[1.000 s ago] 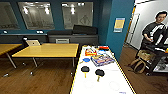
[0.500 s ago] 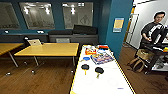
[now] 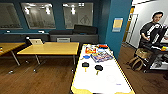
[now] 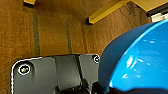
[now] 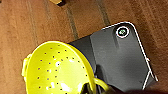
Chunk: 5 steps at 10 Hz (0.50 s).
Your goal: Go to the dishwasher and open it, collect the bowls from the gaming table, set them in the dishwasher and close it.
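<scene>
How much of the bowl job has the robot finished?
Both bowls look collected: the blue bowl sits at the left hand and the yellow-green bowl at the right hand, both above the wooden floor. The gaming table carries black paddles and game boxes. Left: loading the dishwasher and closing it; it isn't in sight.

Yellow wood tables (image 3: 51, 48), black paddles (image 3: 85, 65); boxed game (image 3: 102, 57), person (image 3: 150, 31) beside doorway

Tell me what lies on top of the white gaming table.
On the gaming table: two black paddles, a colourful flat box, a small blue item, more bright items at its far end, too blurred to identify.
</scene>
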### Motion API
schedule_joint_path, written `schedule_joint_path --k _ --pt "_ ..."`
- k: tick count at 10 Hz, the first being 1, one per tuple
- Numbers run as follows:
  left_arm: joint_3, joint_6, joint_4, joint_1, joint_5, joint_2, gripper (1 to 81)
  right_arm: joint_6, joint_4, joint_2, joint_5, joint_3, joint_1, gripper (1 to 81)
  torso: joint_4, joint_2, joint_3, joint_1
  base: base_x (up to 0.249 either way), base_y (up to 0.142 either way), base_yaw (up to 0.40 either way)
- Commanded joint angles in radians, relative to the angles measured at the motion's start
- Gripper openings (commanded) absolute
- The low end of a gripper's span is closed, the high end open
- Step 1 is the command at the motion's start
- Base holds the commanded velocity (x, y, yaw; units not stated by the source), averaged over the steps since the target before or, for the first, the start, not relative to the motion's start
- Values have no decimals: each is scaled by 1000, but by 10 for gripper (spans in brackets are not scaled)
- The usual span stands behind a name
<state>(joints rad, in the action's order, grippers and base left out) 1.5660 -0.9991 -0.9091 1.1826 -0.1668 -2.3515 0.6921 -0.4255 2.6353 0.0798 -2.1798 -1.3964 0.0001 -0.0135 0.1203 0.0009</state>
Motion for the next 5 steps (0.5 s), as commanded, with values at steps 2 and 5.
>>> schedule_joint_path --k 2,5 --pt "42 -1 -30 -22 50 -2 10 -3 -36 10 -32 -38 41 10 0 0 0 0 -130 0 0" --pt "102 -1 -43 19 89 -28 10 -3 -52 25 -32 -66 32 10 0 0 0 0 -132 0 0"
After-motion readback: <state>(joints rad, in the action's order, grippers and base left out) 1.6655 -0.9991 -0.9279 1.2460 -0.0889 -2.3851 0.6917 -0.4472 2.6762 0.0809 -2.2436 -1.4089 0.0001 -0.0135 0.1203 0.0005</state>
